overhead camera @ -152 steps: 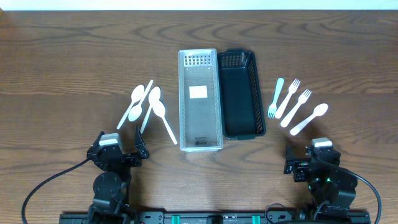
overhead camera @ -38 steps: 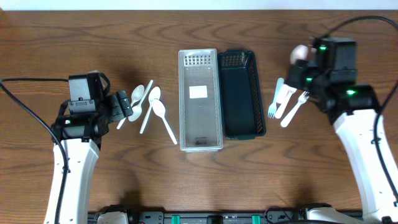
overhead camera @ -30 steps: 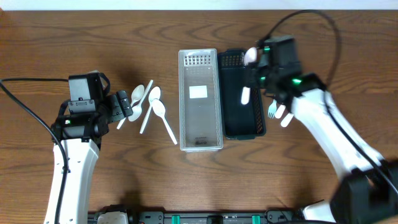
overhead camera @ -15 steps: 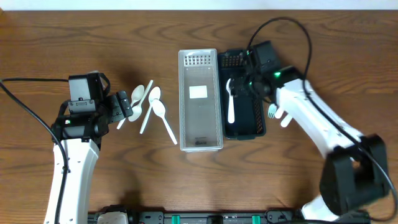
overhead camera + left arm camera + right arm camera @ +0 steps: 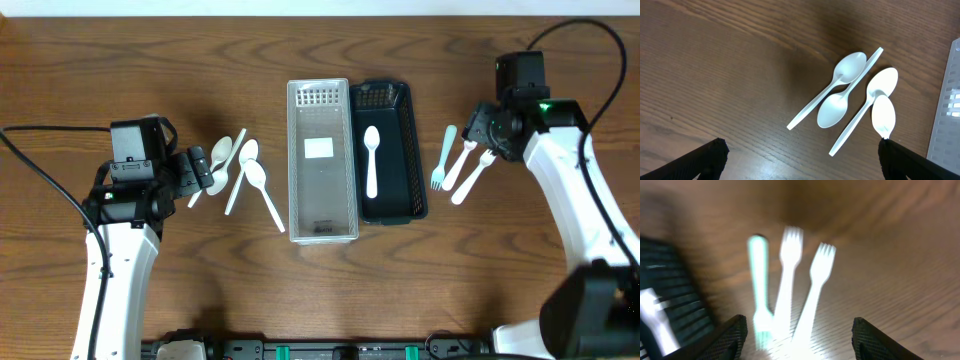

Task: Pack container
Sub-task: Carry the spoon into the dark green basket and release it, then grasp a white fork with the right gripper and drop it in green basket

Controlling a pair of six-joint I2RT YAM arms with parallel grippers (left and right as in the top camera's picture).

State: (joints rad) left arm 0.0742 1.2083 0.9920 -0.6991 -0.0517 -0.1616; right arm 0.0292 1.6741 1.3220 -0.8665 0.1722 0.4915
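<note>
Now the spoon (image 5: 371, 162) lies in the black tray (image 5: 393, 192); the right gripper (image 5: 483, 130), spread and empty, has returned above the forks (image 5: 464, 160); the left gripper (image 5: 203, 172) is likewise spread.

Both arms are built of smooth, rounded white links joined by black housings. The left arm (image 5: 112, 268) fills the left side of the overhead view; its top end is a black wrist block (image 5: 130, 150) with a grey panel (image 5: 128, 170). A thin black cable (image 5: 50, 190) loops beside it. The right arm (image 5: 575, 200), along the right edge, carries a black wrist unit (image 5: 522, 75) with a small green light (image 5: 545, 107), and a second cable (image 5: 622, 60), also black, arcs over it. In the wrist views the left fingers (image 5: 705, 159) and right fingers (image 5: 726, 339) are matte black, blunt tips in the lower corners, the right pair blurred.
</note>
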